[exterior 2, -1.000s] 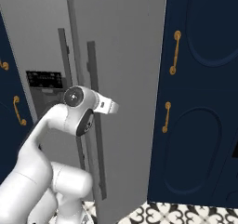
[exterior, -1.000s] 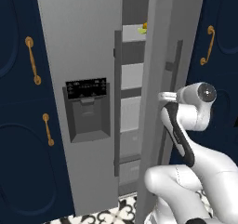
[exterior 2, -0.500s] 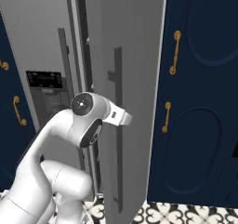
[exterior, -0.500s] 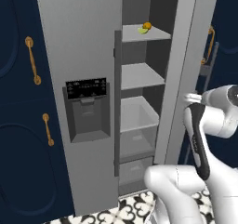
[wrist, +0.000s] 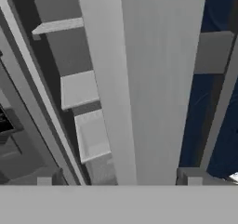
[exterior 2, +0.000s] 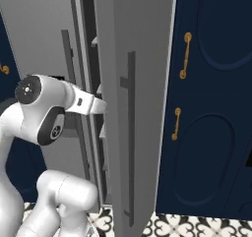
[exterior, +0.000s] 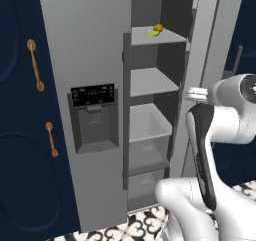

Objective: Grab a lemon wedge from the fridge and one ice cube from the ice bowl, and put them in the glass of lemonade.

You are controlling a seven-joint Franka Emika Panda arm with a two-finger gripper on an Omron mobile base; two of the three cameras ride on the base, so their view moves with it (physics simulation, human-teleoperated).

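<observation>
White arm bent at elbow, forearm level, wrist reaching forward. Gripper point(wrist: 120, 179) at bottom of hand view, grey fingertips point(wrist: 44, 180) wide apart, nothing held between them.

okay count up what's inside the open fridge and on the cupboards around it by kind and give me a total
Lemon wedge: 1
Orange fruit: 1
Fridge shelves: 2
Fridge drawers: 2
Brass cupboard handles: 4
Total: 10

Brushed matt grey steel fridge point(exterior: 85, 50), navy matt cupboards point(exterior 2: 211, 83) with shiny brass handles point(exterior: 34, 65), glossy patterned floor tiles point(exterior 2: 197, 226)
</observation>
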